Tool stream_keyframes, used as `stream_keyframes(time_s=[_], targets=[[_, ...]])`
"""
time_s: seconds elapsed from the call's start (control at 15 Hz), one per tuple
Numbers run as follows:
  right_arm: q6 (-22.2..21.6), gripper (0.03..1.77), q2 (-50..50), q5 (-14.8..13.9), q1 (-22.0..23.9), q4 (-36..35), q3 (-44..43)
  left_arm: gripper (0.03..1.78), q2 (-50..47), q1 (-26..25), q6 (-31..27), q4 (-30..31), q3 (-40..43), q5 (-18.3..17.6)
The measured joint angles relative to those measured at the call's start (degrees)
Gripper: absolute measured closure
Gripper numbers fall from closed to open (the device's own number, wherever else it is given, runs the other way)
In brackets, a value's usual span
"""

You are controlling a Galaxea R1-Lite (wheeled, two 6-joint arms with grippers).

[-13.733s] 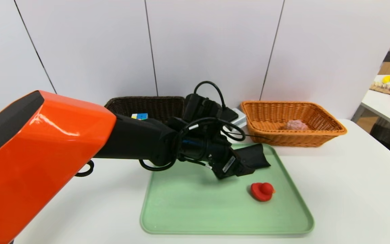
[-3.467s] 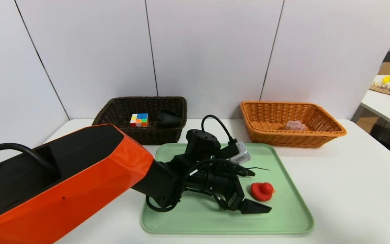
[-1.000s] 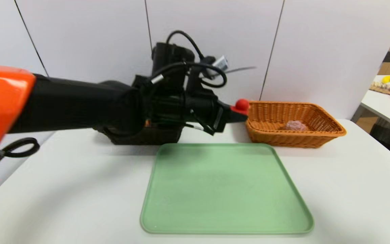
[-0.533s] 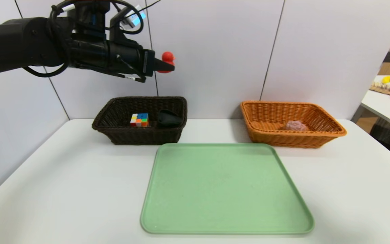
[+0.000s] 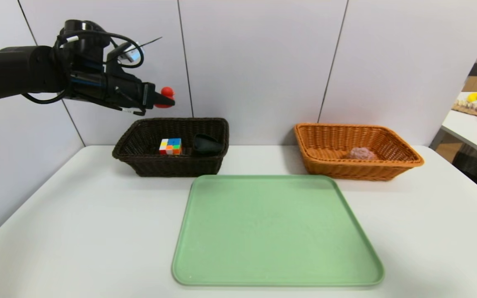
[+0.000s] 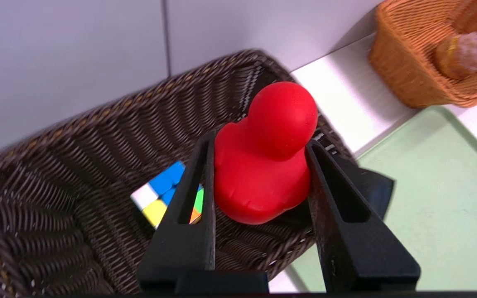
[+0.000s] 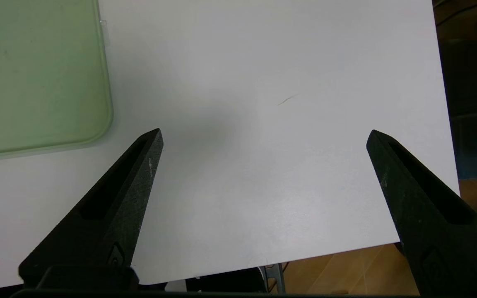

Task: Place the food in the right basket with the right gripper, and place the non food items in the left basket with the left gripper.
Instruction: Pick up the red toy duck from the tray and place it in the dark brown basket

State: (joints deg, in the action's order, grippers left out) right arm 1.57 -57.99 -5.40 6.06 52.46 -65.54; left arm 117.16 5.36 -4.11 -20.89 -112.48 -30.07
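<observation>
Left hand (image 6: 259, 165) gripped red duck (image 6: 265, 157) by body sides, high over dark basket (image 5: 139, 140) at counter's far-left. Duck looked soft, light, rubbery; mid-body pinch seemed secure. Right hand (image 7: 263, 136) wide open, idle.

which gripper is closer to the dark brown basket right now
Left. The left gripper hangs in the air above the dark brown basket, shut on the red duck. The right gripper is open, parked over bare table beside the green tray.
</observation>
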Motion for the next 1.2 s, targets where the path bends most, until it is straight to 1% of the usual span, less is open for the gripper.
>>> stream_keyframes(time_s=[0.33, 0.47, 1.07, 1.2], targets=[[0.0, 0.1, 0.7, -0.1, 0.0, 0.1, 0.6, 1.15, 4.1, -3.2, 0.2, -2.7, 0.0, 0.8], [-0.1, 0.1, 0.8, -0.1, 0.0, 0.1, 1.1, 1.15, 5.8, -4.2, 0.3, -3.0, 0.0, 2.7], [-0.1, 0.1, 1.1, -0.2, 0.1, -0.1, 2.5, 1.16, 8.8, -4.6, 0.9, -3.0, 0.3, 3.3], [-0.1, 0.1, 1.1, -0.2, 0.1, -0.1, 2.5, 1.16, 9.7, -4.7, 1.0, -2.9, 0.3, 4.5]])
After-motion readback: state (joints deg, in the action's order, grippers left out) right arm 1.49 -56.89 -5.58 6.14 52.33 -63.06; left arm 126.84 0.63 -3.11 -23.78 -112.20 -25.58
